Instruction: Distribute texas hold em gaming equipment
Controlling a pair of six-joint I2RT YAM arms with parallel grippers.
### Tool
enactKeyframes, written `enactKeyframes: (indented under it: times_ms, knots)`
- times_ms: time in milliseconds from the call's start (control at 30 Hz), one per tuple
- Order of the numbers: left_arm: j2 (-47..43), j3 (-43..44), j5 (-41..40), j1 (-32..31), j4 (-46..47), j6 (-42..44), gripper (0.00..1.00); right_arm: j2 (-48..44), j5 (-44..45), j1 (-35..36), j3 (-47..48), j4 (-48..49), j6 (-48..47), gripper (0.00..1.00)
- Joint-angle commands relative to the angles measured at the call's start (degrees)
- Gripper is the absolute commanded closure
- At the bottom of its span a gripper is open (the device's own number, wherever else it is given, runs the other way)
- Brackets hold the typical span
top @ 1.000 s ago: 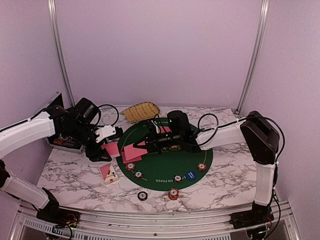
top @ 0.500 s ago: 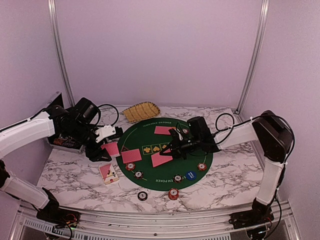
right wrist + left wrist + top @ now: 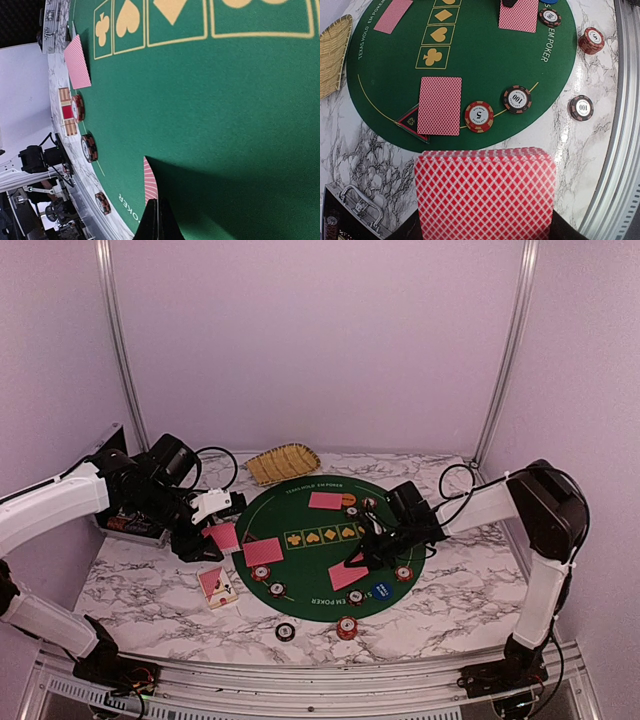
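Note:
A round green poker mat (image 3: 320, 525) lies mid-table. My left gripper (image 3: 212, 533) is shut on a deck of red-backed cards (image 3: 485, 195), held over the marble off the mat's left edge. My right gripper (image 3: 362, 558) is shut on a single red-backed card (image 3: 347, 575), low over the mat's near-right part; its thin edge (image 3: 150, 185) shows in front of the closed fingers. Two cards lie on the mat, one at the left (image 3: 439, 105) over a black triangular button (image 3: 409, 121), one at the far side (image 3: 326, 500). Striped chips (image 3: 479, 116) (image 3: 516, 99) and a blue button (image 3: 380, 590) ring the near rim.
A yellow woven basket (image 3: 283, 462) sits behind the mat. The black metal case (image 3: 125, 520) stands at the left, beside my left arm. A small card box (image 3: 217, 586) lies on the marble. A black chip and a stack of red chips (image 3: 285, 631) (image 3: 346, 626) sit off the mat near the front rail (image 3: 620, 125).
My right gripper has carried one card from beside the deck rightward and toward the mat's near-right edge, lowering it. The left arm and deck have stayed put.

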Motion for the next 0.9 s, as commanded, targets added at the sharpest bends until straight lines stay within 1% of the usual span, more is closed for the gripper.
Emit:
enactKeyframes:
  times_ms: [0, 167, 233, 300, 667, 867]
  knots:
    - [-0.5, 2.0, 1.1, 0.3, -0.7, -0.3, 1.00, -0.2, 3.6, -0.4, 2.7, -5.9, -5.1, 1.00]
    - [-0.7, 1.8, 1.1, 0.3, -0.8, 0.0, 1.00, -0.2, 6.8, -0.6, 4.4, -10.1, -8.0, 1.00]
    - [-0.6, 1.7, 1.1, 0.3, -0.8, 0.0, 1.00, -0.5, 7.8, -0.5, 4.8, -11.2, -8.9, 0.96]
    - [-0.6, 1.8, 1.2, 0.3, -0.8, 0.1, 1.00, -0.6, 9.0, -0.5, 5.3, -12.5, -9.6, 0.90]
    - [-0.8, 1.5, 1.3, 0.3, -1.0, 0.2, 1.00, -0.8, 11.3, -0.5, 6.3, -15.9, -12.2, 0.81]
    - [-0.8, 1.7, 2.2, 0.3, -1.5, 0.3, 1.00, -2.3, 13.4, -0.6, 7.3, -18.5, -13.3, 0.67]
